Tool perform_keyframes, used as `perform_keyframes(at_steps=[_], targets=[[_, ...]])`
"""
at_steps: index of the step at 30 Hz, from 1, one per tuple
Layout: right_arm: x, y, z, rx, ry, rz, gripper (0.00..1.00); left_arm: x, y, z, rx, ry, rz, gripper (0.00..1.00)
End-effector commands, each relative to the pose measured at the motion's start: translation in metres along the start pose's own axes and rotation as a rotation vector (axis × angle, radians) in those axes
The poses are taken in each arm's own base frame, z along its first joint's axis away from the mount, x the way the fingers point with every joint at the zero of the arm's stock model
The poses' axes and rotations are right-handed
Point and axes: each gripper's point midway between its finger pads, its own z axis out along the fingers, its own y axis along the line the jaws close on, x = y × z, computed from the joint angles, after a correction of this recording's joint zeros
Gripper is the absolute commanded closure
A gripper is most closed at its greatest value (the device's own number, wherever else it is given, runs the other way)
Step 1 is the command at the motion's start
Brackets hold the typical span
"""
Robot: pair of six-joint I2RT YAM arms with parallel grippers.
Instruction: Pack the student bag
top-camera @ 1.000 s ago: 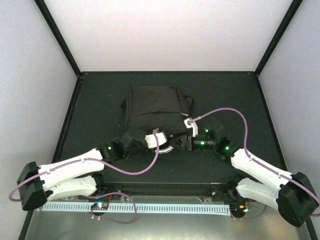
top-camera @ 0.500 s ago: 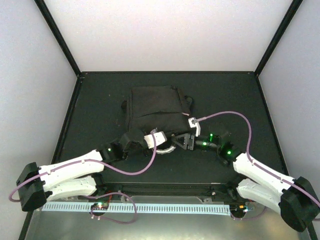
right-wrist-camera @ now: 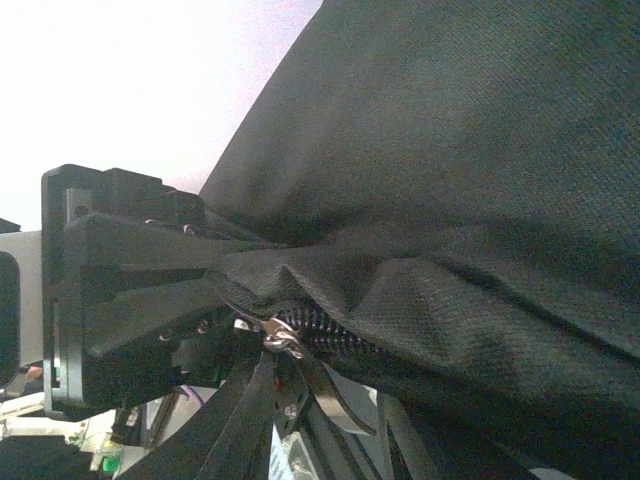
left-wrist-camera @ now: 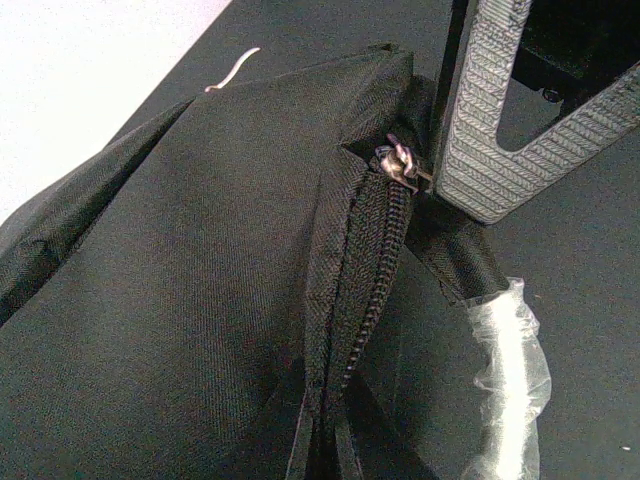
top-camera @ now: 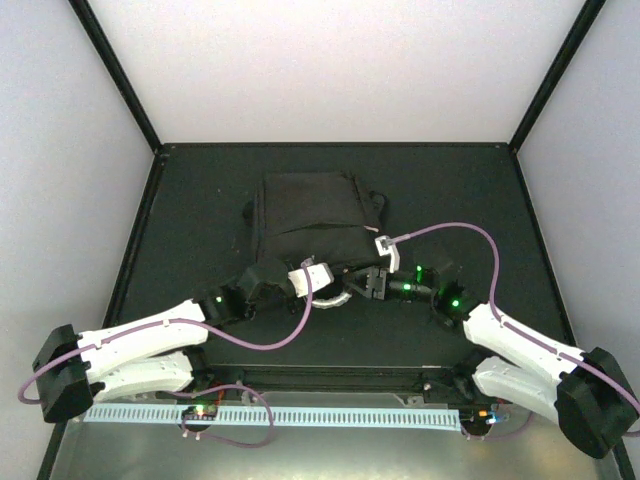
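At the student bag (top-camera: 305, 210), both arms (top-camera: 150, 335) (top-camera: 520, 340) reach inward.

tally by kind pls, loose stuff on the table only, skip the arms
student bag, black: 1
Total: 1

From above, the left hand (top-camera: 335, 287) and right hand (top-camera: 362, 283) meet at the student bag's (top-camera: 305, 215) near edge, too small and dark for us to read the right one's grip. The left wrist view cuts the bag off at left and bottom, and the clear plastic wrap (left-wrist-camera: 512, 370) at the bottom. The zipper pull (right-wrist-camera: 280, 335) is visible in the right wrist view.
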Motion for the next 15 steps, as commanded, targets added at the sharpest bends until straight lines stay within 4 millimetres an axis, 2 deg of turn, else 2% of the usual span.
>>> perform_keyframes(at_steps=[1, 10, 14, 15], targets=[[-0.0118, -0.0013, -0.0006, 0.031, -0.045, -0.024, 0.68, -0.056, 0.0036, -0.0138, 0.021, -0.214, -0.045, 0.98], [-0.0096, -0.003, -0.0022, 0.042, -0.04, -0.033, 0.83, -0.0542, 0.0052, -0.0122, 0.009, -0.205, -0.029, 0.98], [-0.009, -0.0038, -0.0044, 0.072, -0.022, -0.068, 0.97, -0.0502, 0.0056, -0.0119, 0.004, -0.186, -0.013, 0.98], [-0.0081, -0.0037, -0.005, 0.083, -0.009, -0.084, 0.98, -0.0491, 0.0052, -0.0118, 0.005, -0.18, -0.005, 0.98]])
